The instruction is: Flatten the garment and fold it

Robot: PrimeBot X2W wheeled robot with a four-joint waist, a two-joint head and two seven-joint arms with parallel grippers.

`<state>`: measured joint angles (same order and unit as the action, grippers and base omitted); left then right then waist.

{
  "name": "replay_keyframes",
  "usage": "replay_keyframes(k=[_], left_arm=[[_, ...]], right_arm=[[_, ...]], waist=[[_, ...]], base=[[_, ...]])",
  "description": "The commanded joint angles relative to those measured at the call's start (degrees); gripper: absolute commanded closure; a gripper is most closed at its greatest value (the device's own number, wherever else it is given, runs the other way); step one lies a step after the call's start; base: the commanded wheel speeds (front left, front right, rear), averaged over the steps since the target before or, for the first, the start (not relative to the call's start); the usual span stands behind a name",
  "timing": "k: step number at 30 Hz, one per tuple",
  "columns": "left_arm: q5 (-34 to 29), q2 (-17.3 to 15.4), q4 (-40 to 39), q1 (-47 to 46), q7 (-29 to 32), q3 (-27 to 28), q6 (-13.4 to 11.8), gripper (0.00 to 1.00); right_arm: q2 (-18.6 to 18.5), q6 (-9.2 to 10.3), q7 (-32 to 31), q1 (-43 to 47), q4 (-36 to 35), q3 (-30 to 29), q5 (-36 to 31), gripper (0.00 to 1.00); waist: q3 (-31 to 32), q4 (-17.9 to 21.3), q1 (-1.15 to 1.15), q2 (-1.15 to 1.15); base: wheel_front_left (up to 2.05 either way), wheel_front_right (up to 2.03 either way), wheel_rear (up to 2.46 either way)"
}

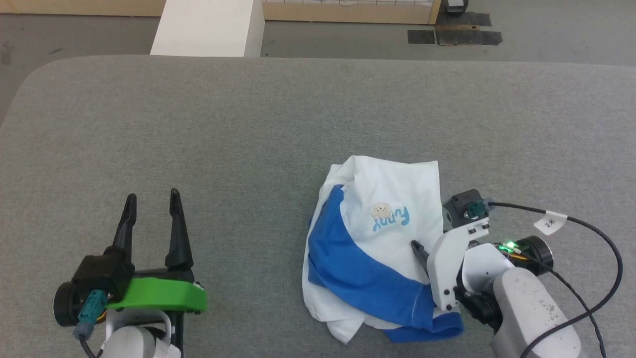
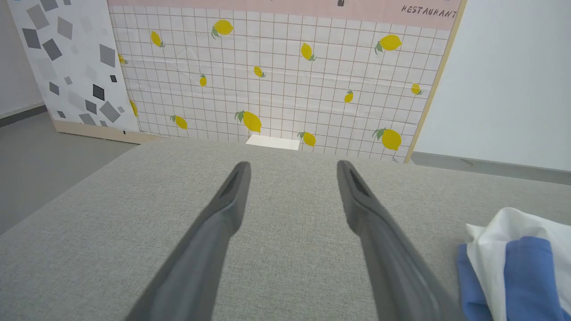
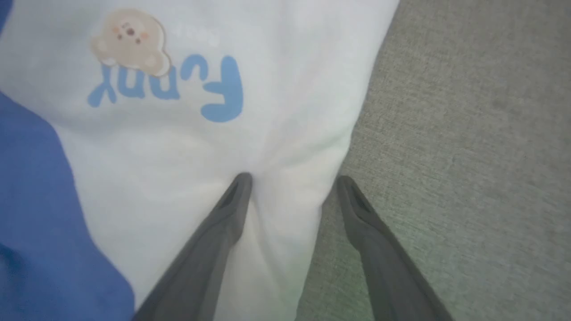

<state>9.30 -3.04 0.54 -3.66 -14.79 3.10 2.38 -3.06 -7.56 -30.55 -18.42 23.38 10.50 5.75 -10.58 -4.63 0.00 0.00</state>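
Observation:
The garment (image 1: 392,184) lies crumpled on the grey table (image 1: 248,124), right of centre, white body up with a blue sleeve band across it and a small "Funny" print showing. My right gripper (image 3: 294,177) is open at the garment's (image 3: 178,147) right edge: one finger presses into the white cloth, the other rests over bare table just beside the edge. One dark finger (image 1: 419,251) of it shows against the white cloth in the head view. My left gripper (image 1: 152,195) stands open and empty at the lower left, well apart from the garment (image 2: 513,249).
Wide bare table surface stretches left of and behind the garment. A white box (image 1: 208,25) stands on the floor past the far edge, before a lemon-patterned panel (image 2: 276,80). The right arm's black cable (image 1: 596,233) loops at the right.

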Motion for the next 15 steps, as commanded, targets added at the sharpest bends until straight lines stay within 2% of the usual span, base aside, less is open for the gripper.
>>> replay_keyframes(k=[1,2,3,6,8,12,15], left_arm=[[0.6,0.2,0.2,-1.2,-0.2,-0.2,-0.4,0.0],[0.7,0.2,0.3,-1.2,-0.2,-0.2,-0.4,0.0],[0.8,0.2,0.4,-1.2,-0.2,-0.3,-0.5,0.0],[1.2,0.2,0.9,-1.4,-0.2,-0.9,-0.3,0.0],[1.4,0.2,1.7,-2.0,-0.2,-2.0,0.1,0.0],[1.6,0.2,2.6,-3.0,-0.2,-3.0,0.5,0.0],[1.6,0.2,2.6,-3.3,-0.2,-2.7,0.5,0.0]], right_arm=[[0.2,0.08,-1.1,0.1,1.8,0.4,0.7,0.35],[0.2,0.08,-1.2,-0.1,2.2,0.6,0.9,0.76],[0.2,0.08,-1.3,-0.3,2.5,1.1,1.1,1.0],[0.0,0.08,-1.5,-0.9,2.9,2.5,1.2,1.0],[-1.7,0.08,-1.1,-1.4,2.6,3.7,1.1,1.0],[-7.6,0.08,-1.9,-2.5,0.0,7.6,2.7,1.0],[-13.6,0.08,-4.1,-3.2,-3.3,11.3,5.9,1.0]], waist=[[-0.1,-0.2,0.0,0.0],[-0.1,-0.2,0.0,0.0],[0.0,-0.3,0.0,0.0],[0.4,-0.8,0.0,0.0],[1.0,-1.5,0.0,0.0],[1.8,-1.2,0.0,0.0],[1.6,1.0,0.0,0.0]], base=[[0.0,0.0,0.0],[0.0,0.0,0.0],[0.0,0.0,0.0],[0.0,0.0,0.0],[0.0,0.0,0.0],[0.0,0.0,0.0],[0.0,0.0,0.0]])
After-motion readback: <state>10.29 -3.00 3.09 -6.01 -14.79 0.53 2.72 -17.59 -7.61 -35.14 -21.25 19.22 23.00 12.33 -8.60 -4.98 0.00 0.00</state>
